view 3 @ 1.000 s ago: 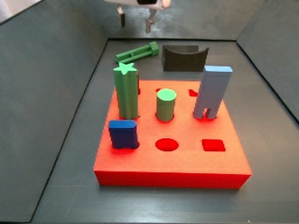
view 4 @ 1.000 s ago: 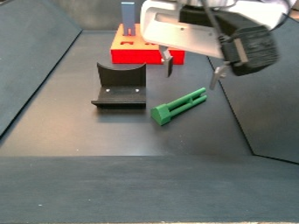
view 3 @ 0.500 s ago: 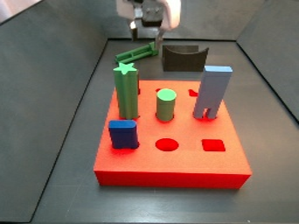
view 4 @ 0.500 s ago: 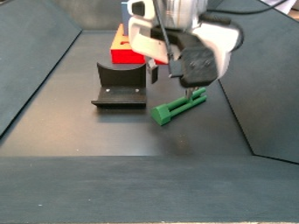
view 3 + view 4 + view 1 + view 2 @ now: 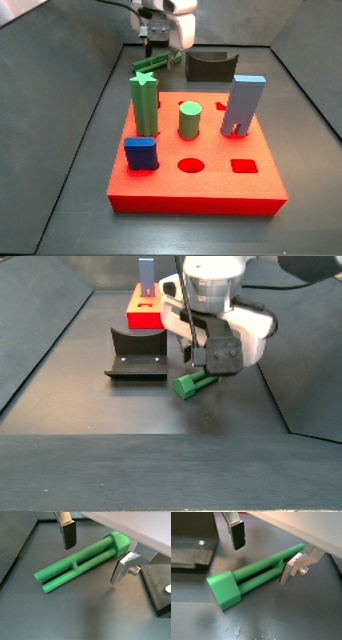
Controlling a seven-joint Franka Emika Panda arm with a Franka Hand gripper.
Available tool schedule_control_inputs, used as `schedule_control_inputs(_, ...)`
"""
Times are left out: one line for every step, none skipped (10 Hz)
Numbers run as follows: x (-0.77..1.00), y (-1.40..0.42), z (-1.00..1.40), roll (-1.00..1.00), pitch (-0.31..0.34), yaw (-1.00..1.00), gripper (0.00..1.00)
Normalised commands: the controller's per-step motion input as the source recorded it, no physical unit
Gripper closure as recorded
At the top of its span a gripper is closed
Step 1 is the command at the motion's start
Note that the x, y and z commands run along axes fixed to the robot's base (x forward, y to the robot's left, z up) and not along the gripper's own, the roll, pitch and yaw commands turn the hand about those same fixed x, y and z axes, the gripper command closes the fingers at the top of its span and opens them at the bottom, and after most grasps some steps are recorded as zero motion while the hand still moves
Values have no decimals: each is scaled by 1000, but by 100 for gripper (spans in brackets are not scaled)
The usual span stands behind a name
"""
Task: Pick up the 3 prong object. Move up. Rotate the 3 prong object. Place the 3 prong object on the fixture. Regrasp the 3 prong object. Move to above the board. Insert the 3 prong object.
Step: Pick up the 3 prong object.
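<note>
Now claw [image 5: 92, 556] agape astride 3 prong object [image 5: 80, 562]

white claw [image 5: 93, 556] housing, flat silver fingers [image 5: 124, 568], dark pads, black cables.

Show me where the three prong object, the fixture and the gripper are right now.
3 prong object [image 5: 77, 566]: wrist view, middle of the green bar lying on the floor.
fixture [image 5: 136, 353]: side view, its dark upright wall, beside the bar.
gripper [image 5: 264, 553]: wrist view, midway between its open fingertips, straddling the bar.
</note>
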Motion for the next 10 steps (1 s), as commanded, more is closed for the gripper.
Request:
schedule_control_inputs(-49,17,-323,-384,-151,-223,0)
schedule_control_inputs(34,40,-289,-311,-44,-197,0)
schedule_control_inputs(17,37,-34,-34,0,0,0)
schedule_control_inputs(-31,0,-37,39,0,0,0)
schedule_control_inputs(0,0,0,0,0,0,0)
schedule_control_inputs(0,0,0,0,0,0,100)
schedule_control_inputs(0,0,0,0,0,0,100)
schedule_control_inputs(0,0,0,0,0,0,100)
schedule_control_inputs(0,0,0,0,0,0,100)
schedule_control_inputs(0,0,0,0,0,0,100)
